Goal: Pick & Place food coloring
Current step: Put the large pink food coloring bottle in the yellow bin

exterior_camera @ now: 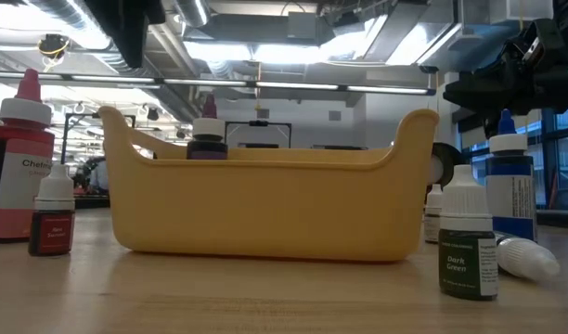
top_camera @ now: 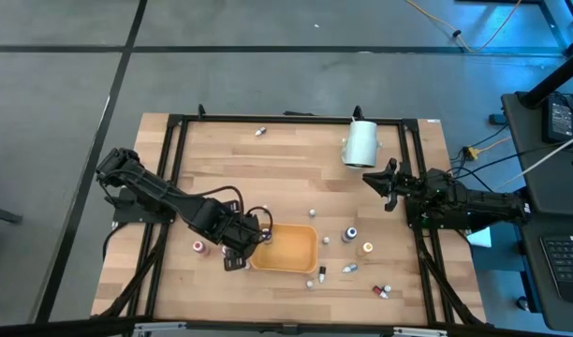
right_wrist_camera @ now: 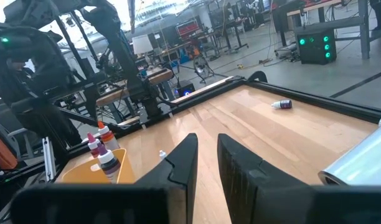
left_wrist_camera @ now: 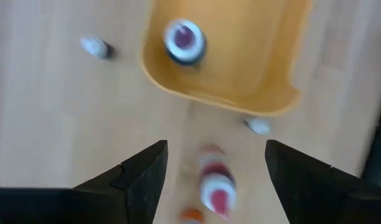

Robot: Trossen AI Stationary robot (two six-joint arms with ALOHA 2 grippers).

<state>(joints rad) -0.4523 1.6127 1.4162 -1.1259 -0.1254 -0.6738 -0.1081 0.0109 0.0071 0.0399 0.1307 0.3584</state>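
Note:
The food coloring bottles are scattered around the orange tray [top_camera: 291, 251]. A purple-capped bottle [left_wrist_camera: 184, 40] stands inside the tray near a corner and shows above its wall in the low view [exterior_camera: 207, 141]. My left gripper [left_wrist_camera: 215, 171] is open and hovers at the tray's left side [top_camera: 236, 253]. A red-capped bottle [left_wrist_camera: 215, 190] sits on the table below, between its fingers; I see no touch. A pink-capped bottle [top_camera: 199, 246] stands left of the gripper. My right gripper [top_camera: 384, 184] waits near the table's right edge, its fingers [right_wrist_camera: 206, 162] a narrow gap apart.
A large white cylinder [top_camera: 361, 143] lies at the far right. Blue-capped [top_camera: 350, 234] and orange-capped [top_camera: 368, 248] bottles stand right of the tray. Small droppers [top_camera: 321, 273] and a red one [top_camera: 383, 292] lie toward the near edge. One bottle [top_camera: 261, 131] lies far off.

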